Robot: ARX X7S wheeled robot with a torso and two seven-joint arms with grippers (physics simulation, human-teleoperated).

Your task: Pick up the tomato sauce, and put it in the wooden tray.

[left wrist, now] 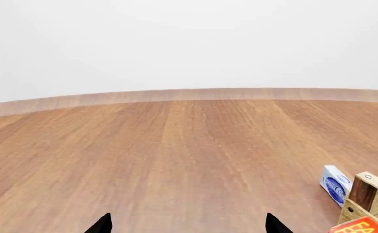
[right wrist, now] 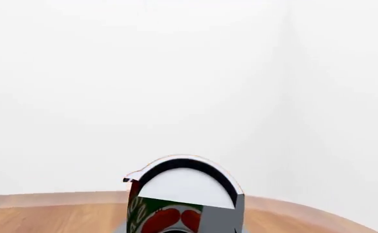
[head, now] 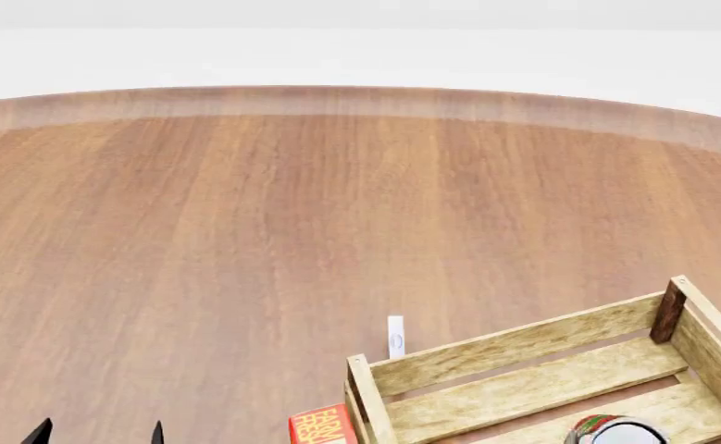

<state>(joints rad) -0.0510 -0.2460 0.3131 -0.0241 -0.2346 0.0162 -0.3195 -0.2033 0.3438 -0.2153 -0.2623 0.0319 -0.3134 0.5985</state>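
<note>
The tomato sauce (right wrist: 169, 208), a can with a red and green label and a pale flat top, shows close up at the bottom middle of the right wrist view. My right gripper (right wrist: 175, 227) is shut on it, and a grey finger (right wrist: 222, 218) covers its side. In the head view the tomato sauce (head: 614, 430) shows at the bottom edge over the inside of the wooden tray (head: 508, 347); whether it touches the tray's floor is hidden. The right arm itself is out of that view. My left gripper (left wrist: 189, 225) is open over bare floor, well left of the wooden tray (left wrist: 370, 194), with nothing between its fingers.
A small white and blue box (head: 395, 338) stands just beyond the tray's far left corner. An orange-red box (head: 323, 425) leans by the tray's near left side. Brown wooden floor runs to a pale wall.
</note>
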